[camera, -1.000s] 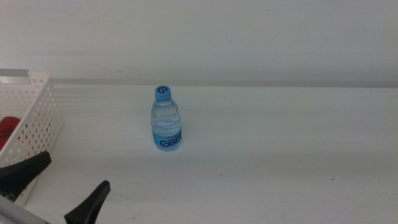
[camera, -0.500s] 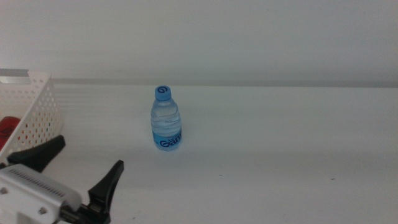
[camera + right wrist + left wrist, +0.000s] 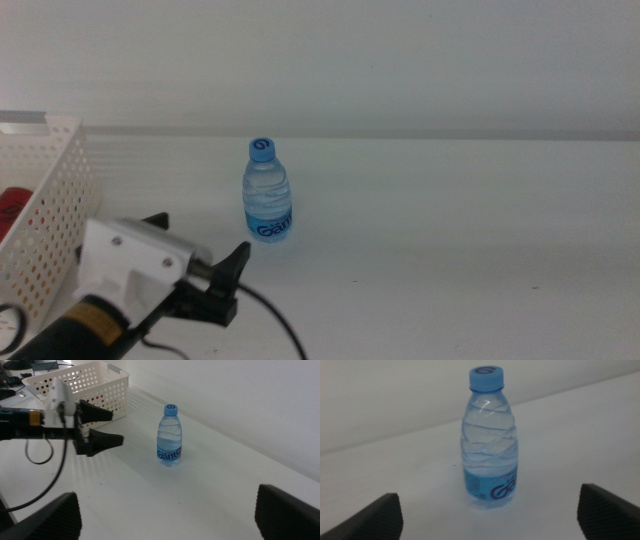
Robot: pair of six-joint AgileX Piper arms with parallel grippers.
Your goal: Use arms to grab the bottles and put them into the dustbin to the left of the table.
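Note:
A small clear water bottle [image 3: 267, 192] with a blue cap stands upright on the white table [image 3: 450, 230]. My left gripper [image 3: 200, 235] is open, low over the table and a short way in front of the bottle, its jaws pointing at it. In the left wrist view the bottle [image 3: 490, 445] is centred between the two wide-apart jaws, untouched. The right gripper [image 3: 167, 505] is open and holds nothing, well back from the bottle [image 3: 170, 437], and is out of the middle view. The white perforated dustbin [image 3: 60, 190] stands at the table's left.
Something red [image 3: 12, 205] lies inside the dustbin. The left arm's black cable [image 3: 275, 325] trails over the table's near part. The right wrist view shows the dustbin [image 3: 95, 380] beyond the left gripper [image 3: 116, 426]. A pale wall rises behind the table.
The left arm has come down and moved forward and right toward the bottle, jaws still open. The bottle has not moved.

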